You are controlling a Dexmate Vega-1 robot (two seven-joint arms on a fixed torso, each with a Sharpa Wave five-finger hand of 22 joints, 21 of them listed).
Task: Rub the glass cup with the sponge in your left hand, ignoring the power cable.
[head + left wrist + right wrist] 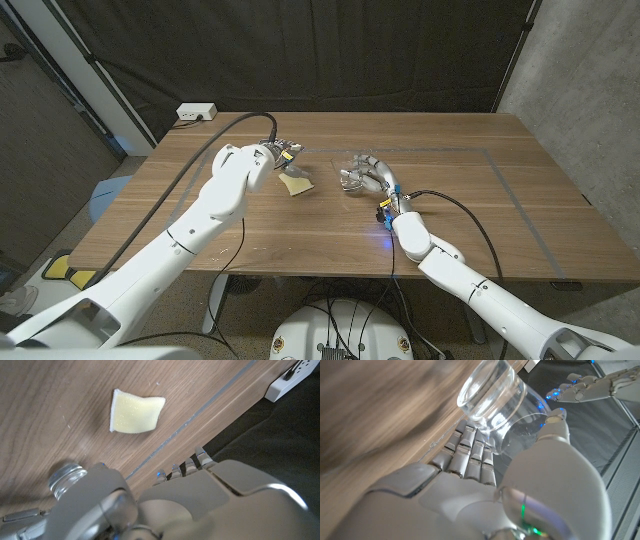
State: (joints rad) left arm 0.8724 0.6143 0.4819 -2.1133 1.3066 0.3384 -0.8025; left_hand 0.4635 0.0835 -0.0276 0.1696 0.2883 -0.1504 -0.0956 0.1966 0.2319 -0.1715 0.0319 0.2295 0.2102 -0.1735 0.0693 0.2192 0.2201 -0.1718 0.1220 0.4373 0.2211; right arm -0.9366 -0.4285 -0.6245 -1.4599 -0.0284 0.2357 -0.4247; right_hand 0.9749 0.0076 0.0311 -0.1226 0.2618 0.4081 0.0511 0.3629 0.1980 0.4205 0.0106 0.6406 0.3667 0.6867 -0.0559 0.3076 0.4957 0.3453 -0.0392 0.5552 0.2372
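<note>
Head view, sponge: pale yellow rectangular sponge [296,185] lies loose on wooden table [500,210].
Left hand [283,154]: released, above sponge.
Right hand [372,176]: grasps clear glass cup [492,400].

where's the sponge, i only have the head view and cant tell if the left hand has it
observer: not held. In the left wrist view the sponge lies by itself on the table, with nothing touching it.
operator: so is the left hand empty
observer: yes. The right wrist view catches the left hand with its fingers stretched out and nothing in them.
operator: ok and does the right one really have the cup
observer: it does. In the right wrist view the cup sits between the fingers and thumb of the right hand, and it looks empty.
</note>
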